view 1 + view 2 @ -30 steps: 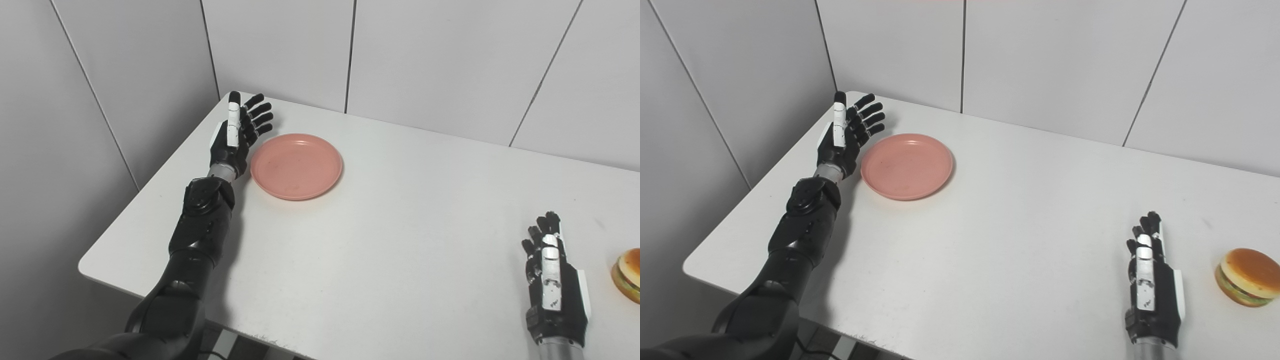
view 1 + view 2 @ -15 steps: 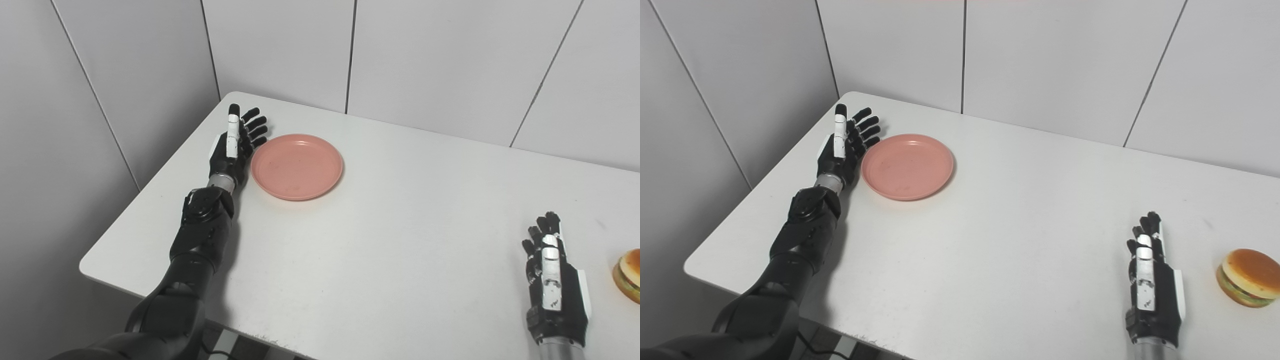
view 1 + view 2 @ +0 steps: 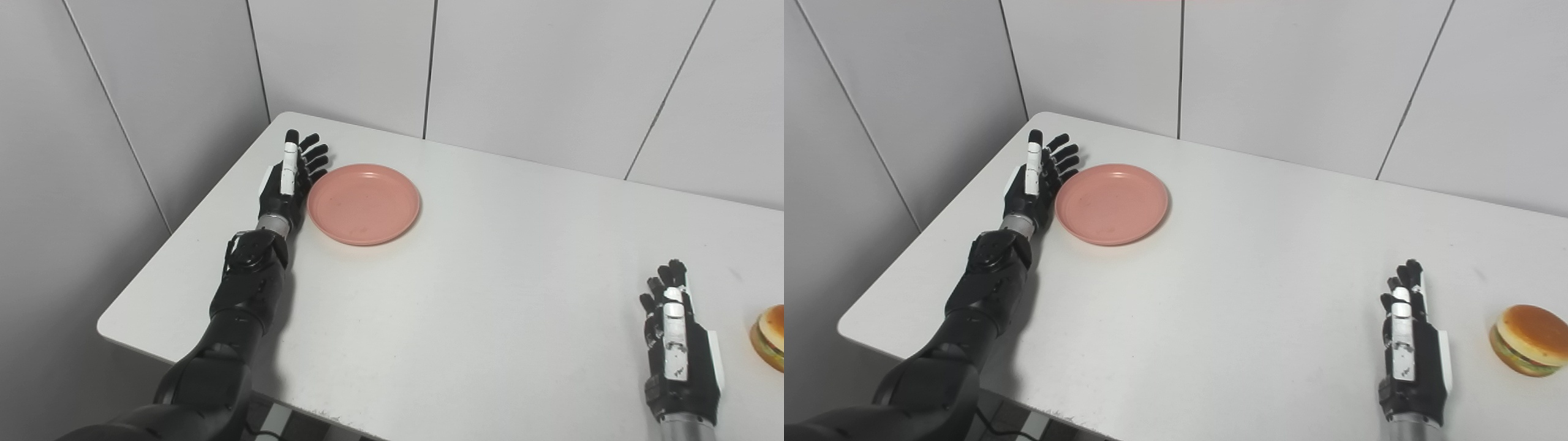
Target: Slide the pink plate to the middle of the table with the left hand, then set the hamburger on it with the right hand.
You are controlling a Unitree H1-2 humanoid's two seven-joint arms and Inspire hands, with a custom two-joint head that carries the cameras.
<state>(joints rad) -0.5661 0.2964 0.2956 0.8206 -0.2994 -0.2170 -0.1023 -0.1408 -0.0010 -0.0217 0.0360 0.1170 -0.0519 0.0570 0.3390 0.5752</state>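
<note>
A round pink plate (image 3: 364,203) lies empty on the far left part of the white table (image 3: 465,282). My left hand (image 3: 288,181) stands on edge just left of the plate, fingers stretched out and apart, its palm side close against the plate's left rim; contact cannot be told. It holds nothing. The hamburger (image 3: 1527,339) sits near the table's right edge, cut off by the frame in the left eye view. My right hand (image 3: 1412,349) rests open on the table a short way left of the hamburger, apart from it.
Grey wall panels (image 3: 527,67) close off the table's far side and left side. The table's front edge (image 3: 202,373) runs close under my left arm. Bare tabletop lies between the plate and my right hand.
My left hand has come down and drawn in toward the plate's left rim. The plate, the hamburger and my right hand have stayed where they were.
</note>
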